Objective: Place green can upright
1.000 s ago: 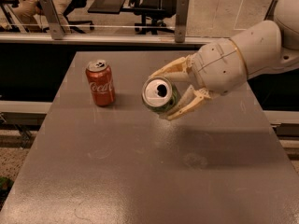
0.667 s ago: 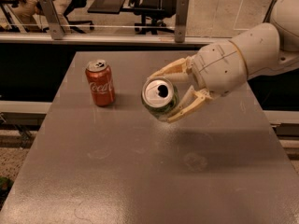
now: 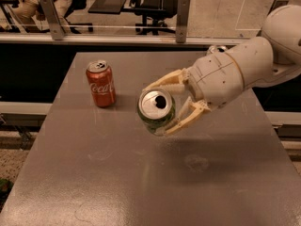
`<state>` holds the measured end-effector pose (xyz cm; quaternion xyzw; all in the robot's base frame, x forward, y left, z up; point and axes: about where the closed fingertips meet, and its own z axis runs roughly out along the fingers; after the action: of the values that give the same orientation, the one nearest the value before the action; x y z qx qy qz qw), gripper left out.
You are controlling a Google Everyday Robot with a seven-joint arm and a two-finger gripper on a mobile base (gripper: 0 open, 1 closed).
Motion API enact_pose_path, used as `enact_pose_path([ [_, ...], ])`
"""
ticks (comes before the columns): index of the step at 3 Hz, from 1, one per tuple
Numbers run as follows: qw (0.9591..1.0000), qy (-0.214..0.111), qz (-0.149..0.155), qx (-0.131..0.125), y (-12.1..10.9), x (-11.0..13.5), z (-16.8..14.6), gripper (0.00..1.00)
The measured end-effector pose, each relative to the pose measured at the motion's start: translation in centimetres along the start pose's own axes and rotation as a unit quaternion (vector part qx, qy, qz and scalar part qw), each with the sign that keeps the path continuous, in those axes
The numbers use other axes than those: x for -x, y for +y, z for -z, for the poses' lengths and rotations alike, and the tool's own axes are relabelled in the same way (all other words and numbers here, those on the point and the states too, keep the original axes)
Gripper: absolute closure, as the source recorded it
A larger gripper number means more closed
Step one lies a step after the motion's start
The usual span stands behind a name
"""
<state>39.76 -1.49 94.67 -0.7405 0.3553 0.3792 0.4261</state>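
Our end effector [image 3: 164, 108] is clamped around the green can [image 3: 156, 110] above the table [image 3: 117, 182]; its long axis lies tilted, top facing the camera, so we must rotate it upright.

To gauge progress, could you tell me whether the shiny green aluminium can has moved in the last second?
Yes, slightly: the green can, held in the gripper, sits lower in view against the upright red Coca-Cola can, which stayed put.

Grey table [image 3: 117, 182]; metal posts [image 3: 51, 18] along far edge; office chair [image 3: 151, 6], tan floor [image 3: 225, 8] beyond. Gripper [image 3: 155, 110] over table centre.
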Motion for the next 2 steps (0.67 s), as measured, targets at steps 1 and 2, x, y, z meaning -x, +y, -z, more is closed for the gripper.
enact_pose_path([
  [1, 0.9996, -0.016, -0.017, 0.016, 1.5, 0.1, -0.8, 1.0],
  [2, 0.9984, -0.014, -0.031, 0.046, 2.8, -0.1, -1.1, 1.0],
])
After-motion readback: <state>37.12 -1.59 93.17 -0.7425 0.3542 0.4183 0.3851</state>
